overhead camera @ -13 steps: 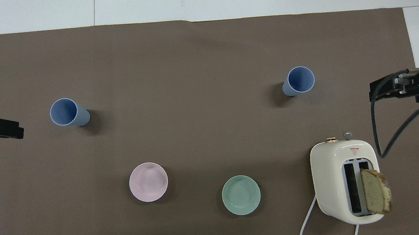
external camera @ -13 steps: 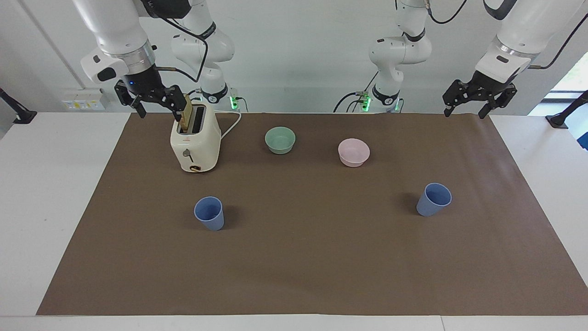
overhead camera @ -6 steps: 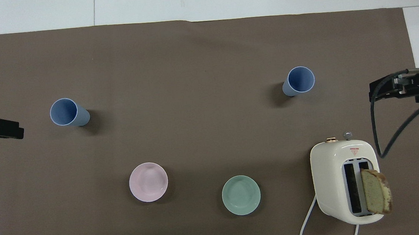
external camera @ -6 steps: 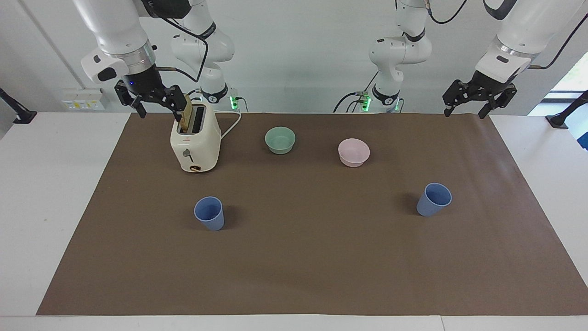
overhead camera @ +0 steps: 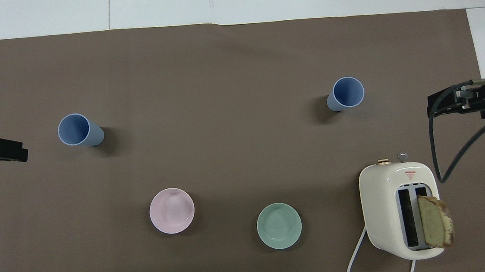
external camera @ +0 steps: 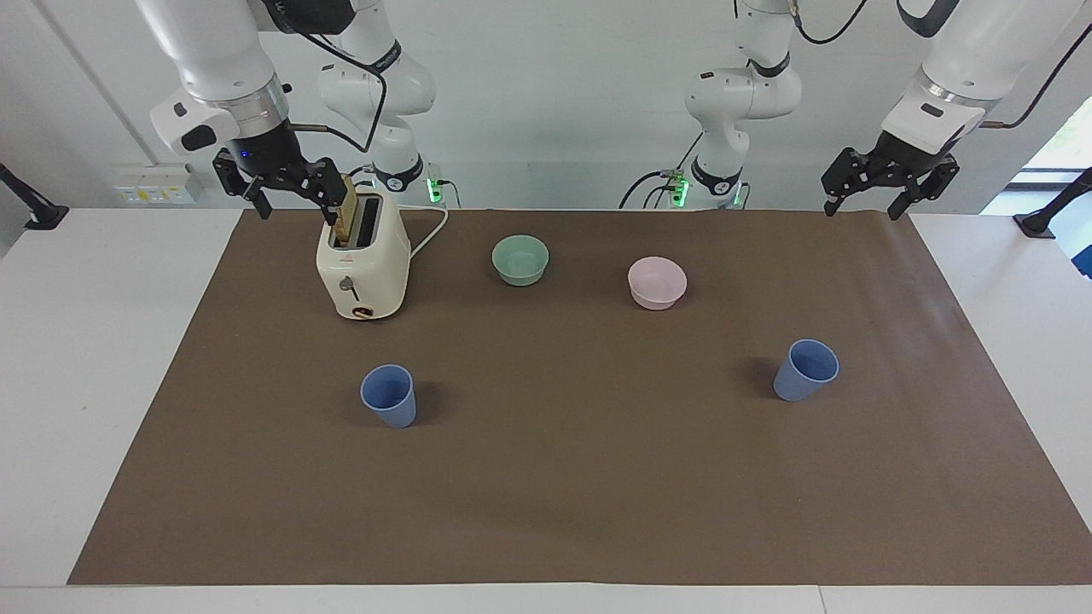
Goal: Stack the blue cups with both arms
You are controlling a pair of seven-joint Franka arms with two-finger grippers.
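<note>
So both blue cups stood upright on the brown mat, well apart: one [external camera: 389, 395] toward the right arm's end, the other [external camera: 805, 369] toward the left arm's. I had the left gripper [external camera: 863, 203] and right gripper [external camera: 292, 203] raised with fingers spread, gripping nothing, the right one beside the toaster [external camera: 363, 264].

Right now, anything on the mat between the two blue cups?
Nothing. In the overhead view, bare brown mat runs from the one blue cup to the other blue cup; both bowls sit nearer the robots.
</note>
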